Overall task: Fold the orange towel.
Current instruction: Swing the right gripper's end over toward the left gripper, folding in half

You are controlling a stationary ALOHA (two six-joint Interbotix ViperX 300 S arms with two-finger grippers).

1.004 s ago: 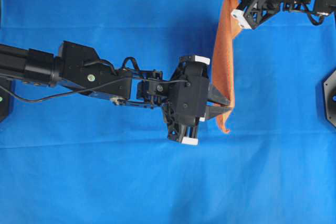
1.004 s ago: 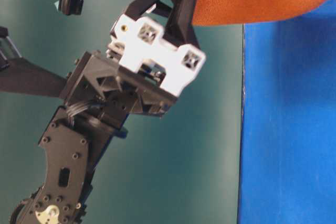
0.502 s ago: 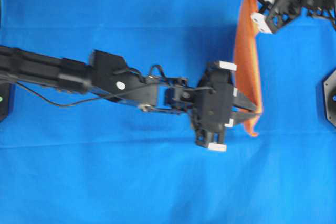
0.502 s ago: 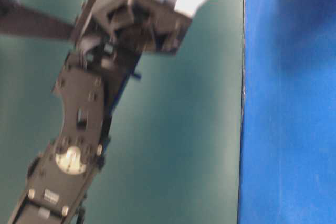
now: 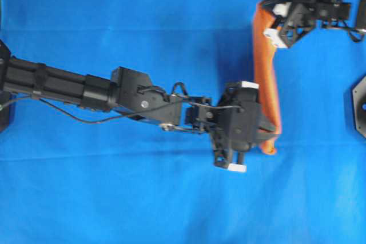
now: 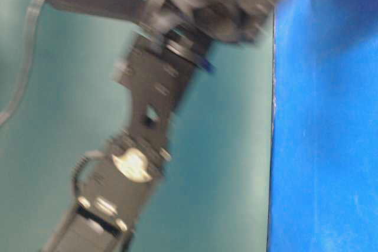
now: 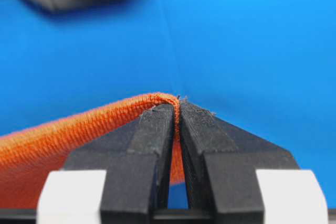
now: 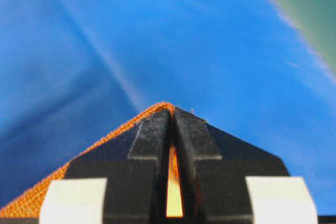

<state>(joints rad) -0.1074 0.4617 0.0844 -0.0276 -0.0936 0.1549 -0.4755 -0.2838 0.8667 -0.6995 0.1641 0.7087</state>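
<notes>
I have the towel (image 5: 265, 78) lifted, left gripper (image 5: 269, 131) and right gripper (image 5: 267, 27) each clamped on a corner; next I must lay it over evenly.

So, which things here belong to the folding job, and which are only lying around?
Belonging to the job:
- orange towel, held up between both arms
- left gripper, shut on one towel corner
- right gripper, shut on another corner

Only lying around:
- blue sheet underneath
- black base at the right edge
</notes>
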